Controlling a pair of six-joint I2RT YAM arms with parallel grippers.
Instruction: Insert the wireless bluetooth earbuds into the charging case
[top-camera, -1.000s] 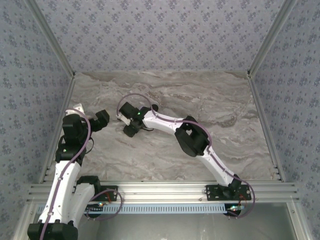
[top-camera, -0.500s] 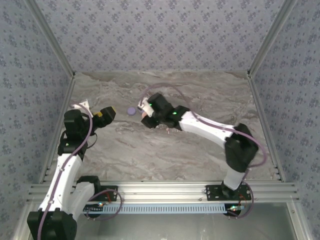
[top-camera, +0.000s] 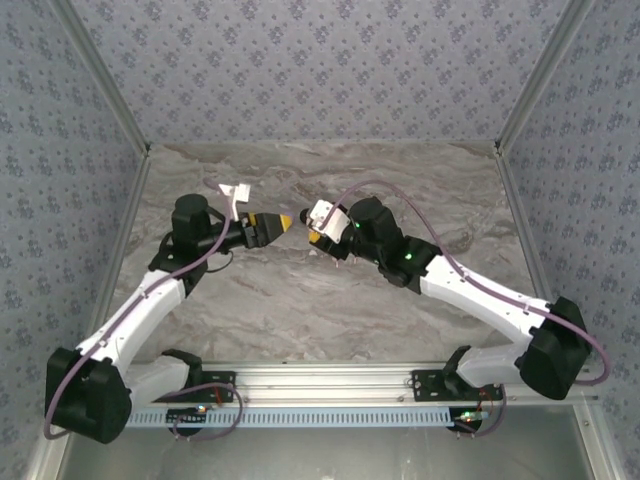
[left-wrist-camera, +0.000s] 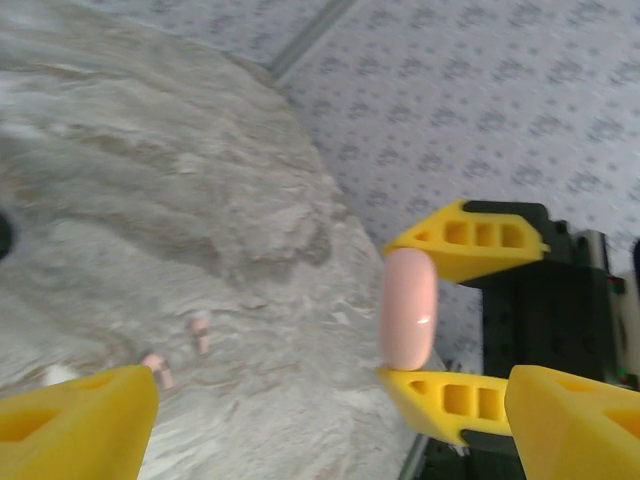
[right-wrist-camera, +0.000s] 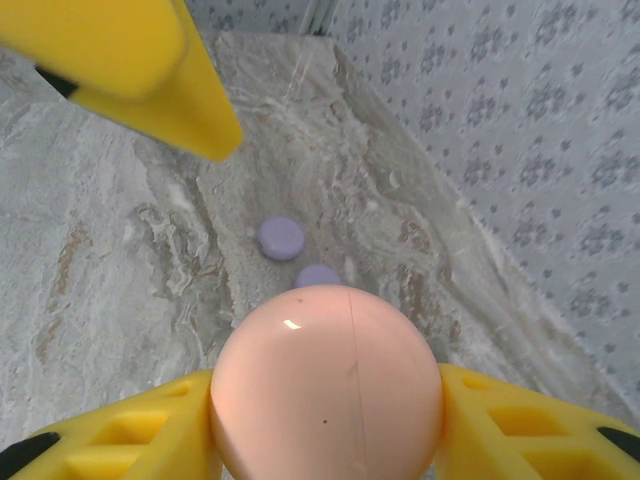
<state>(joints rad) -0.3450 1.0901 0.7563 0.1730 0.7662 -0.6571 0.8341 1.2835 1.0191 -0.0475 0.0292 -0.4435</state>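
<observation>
**Case held up between the two arms, earbuds not yet in**

The step in hand seems to be the presenting of the charging case (right-wrist-camera: 325, 385). The right gripper (top-camera: 312, 232) holds it above the tabletop (top-camera: 300, 310) and turns it toward the left gripper (top-camera: 283, 221), which is very near and faces it. The case is pale pink and round. In the left wrist view it is seen edge-on and looks closed, with only a thin seam visible.

The right fingers (right-wrist-camera: 520, 425) are closed on the case, one on each side of its rim. The left fingers (left-wrist-camera: 80, 420) stand wide apart and hold nothing, and the case is just beyond their tips.

The earbuds (left-wrist-camera: 200, 335) that I can see are two tiny pale pink pieces. They lie on the tabletop below, well apart from the case. Two lilac round discs (right-wrist-camera: 280, 238) lie farther away on the marble.

As I judge it, the next move calls for the left fingers to close on the lid edge and open the case while the right grip stays firm. The smooth round shell could slip or turn between the fingers.
</observation>
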